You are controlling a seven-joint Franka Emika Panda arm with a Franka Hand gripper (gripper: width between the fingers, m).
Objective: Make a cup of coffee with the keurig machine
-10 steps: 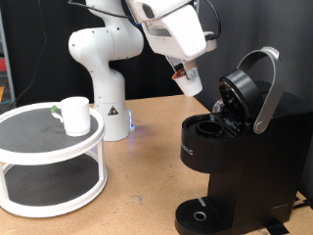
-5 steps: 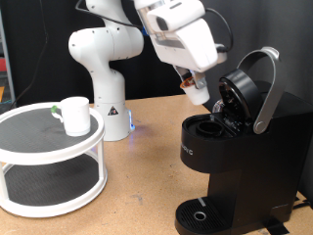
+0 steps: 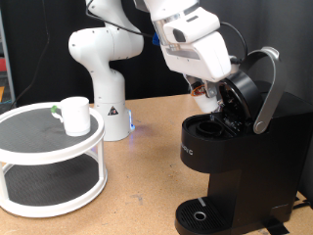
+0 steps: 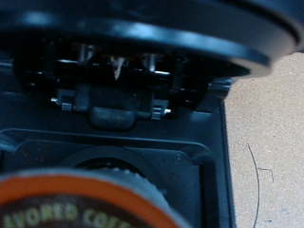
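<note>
Gripper in exterior view sits just above the keurig machine, lid raised; finger spread cannot be told. Cup stands well off on a white round shelf. Wrist view: pod rim right at the camera, the machine's chamber just beyond it.

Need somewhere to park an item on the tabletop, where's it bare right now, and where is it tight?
Bare wood lies between the white tiered stand and the keurig machine, in front of the robot base. The cup takes part of the stand's top shelf. Tight: the claw sits at the machine's raised lid, over the pod chamber.
</note>
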